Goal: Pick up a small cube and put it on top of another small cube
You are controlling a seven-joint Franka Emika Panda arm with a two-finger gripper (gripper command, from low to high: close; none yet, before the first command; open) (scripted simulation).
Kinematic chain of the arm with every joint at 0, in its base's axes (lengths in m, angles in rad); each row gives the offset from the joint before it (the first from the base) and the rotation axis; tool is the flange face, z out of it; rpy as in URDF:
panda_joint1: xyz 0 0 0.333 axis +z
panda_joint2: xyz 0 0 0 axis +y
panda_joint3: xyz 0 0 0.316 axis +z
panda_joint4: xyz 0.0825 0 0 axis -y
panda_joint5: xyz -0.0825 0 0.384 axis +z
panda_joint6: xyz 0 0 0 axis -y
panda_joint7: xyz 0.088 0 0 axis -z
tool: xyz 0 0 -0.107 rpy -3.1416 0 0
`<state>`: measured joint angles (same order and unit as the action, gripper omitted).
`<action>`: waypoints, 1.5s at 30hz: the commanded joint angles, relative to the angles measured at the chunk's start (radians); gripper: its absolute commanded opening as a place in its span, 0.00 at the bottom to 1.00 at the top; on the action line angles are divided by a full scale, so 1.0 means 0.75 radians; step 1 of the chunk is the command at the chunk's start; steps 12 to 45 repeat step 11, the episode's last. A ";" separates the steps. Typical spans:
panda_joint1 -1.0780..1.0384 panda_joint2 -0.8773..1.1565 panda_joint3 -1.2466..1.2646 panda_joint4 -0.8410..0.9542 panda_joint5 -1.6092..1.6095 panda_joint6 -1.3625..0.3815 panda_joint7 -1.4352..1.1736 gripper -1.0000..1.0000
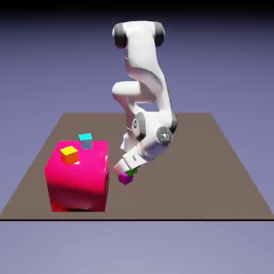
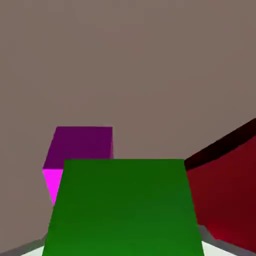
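The green cube is pinched in the gripper, its lower part cut off by the hand view's bottom edge; the exterior view shows only a sliver beside the magenta cube. The hand view shows it square-on, with no long axis. It partly hides the magenta cube. The pink-red block stands toward the exterior view's left, bearing the cyan and orange-yellow cubes.
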<state>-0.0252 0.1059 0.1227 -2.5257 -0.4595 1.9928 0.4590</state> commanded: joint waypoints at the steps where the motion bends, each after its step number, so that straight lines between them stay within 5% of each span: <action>1: 0.002 -0.038 -0.002 -0.048 0.007 0.009 0.010 0.00; 7: -0.038 0.103 -0.065 -0.161 -0.137 0.244 0.118 0.00; 8: -0.038 0.103 -0.065 -0.161 -0.137 0.245 0.118 1.00; 45: -0.017 0.020 -0.034 -0.119 -0.062 0.129 0.066 1.00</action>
